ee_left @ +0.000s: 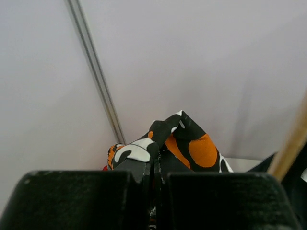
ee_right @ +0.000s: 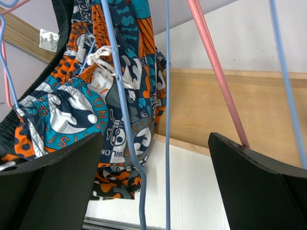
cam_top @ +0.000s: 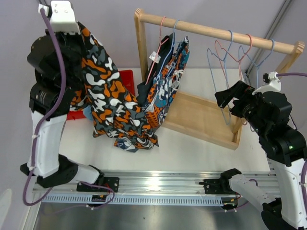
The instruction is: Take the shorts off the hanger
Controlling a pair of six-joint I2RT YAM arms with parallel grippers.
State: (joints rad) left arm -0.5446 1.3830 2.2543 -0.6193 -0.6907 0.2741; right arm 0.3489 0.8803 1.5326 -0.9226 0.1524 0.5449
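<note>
The patterned shorts (cam_top: 108, 91) I'm after hang clear of the rack (cam_top: 216, 33), draped down over the table's (cam_top: 192, 148) left side. The left gripper (ee_left: 154, 179) is raised high and clamped tight on their fabric. A second patterned pair (cam_top: 170, 76) and the black pair (cam_top: 145, 91) hang on hangers at the rail. The right gripper (ee_right: 154, 182) gapes wide and holds nothing, with a pink hanger (ee_right: 219, 72) just beside one finger.

Teal patterned shorts (ee_right: 81, 120) — "ONG", "ISL" fragments
</note>
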